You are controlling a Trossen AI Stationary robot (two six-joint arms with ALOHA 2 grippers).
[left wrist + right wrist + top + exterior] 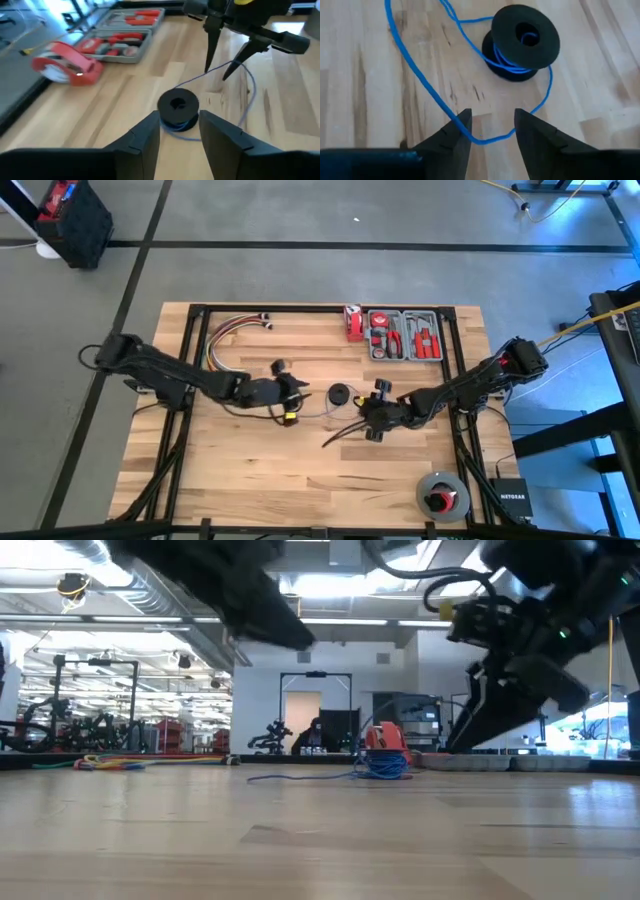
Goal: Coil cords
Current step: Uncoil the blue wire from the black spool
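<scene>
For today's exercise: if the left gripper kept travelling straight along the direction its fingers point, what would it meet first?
Probably the small black round spool wound with thin blue wire, lying on the wooden table directly ahead of the open left gripper. The right gripper stands beyond it.

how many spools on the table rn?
1: black spool at mid-table, wrapped in blue cord, between the open left gripper and open right gripper. None seen elsewhere, though the arms may hide some.
</scene>
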